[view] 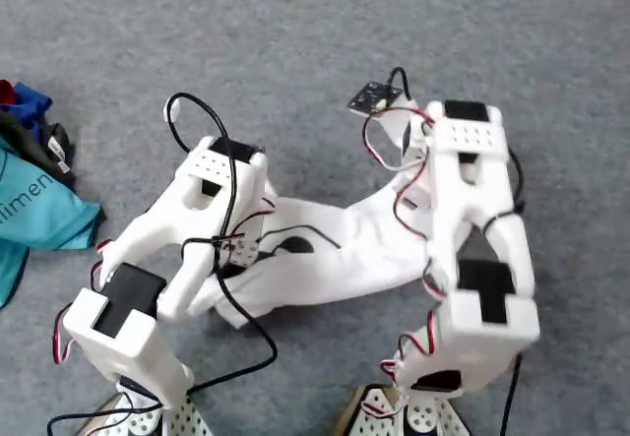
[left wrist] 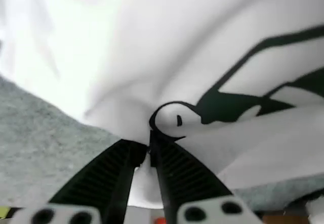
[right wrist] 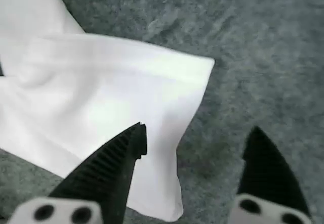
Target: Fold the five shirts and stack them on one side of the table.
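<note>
— Where is the white shirt?

— In the middle of the worktop, nearer the front edge. It lies long-ways from our left fingers to our right fingers.

— Do we hold it?

— The left fingers are pinched closed on its cloth. The right fingers are wide apart, one over the shirt's corner and one over bare worktop. We think they should close there.

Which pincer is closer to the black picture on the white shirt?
Left. The left pincer is shut on the white shirt right beside the black picture. The right pincer hangs open at a plain corner of the shirt.
</note>
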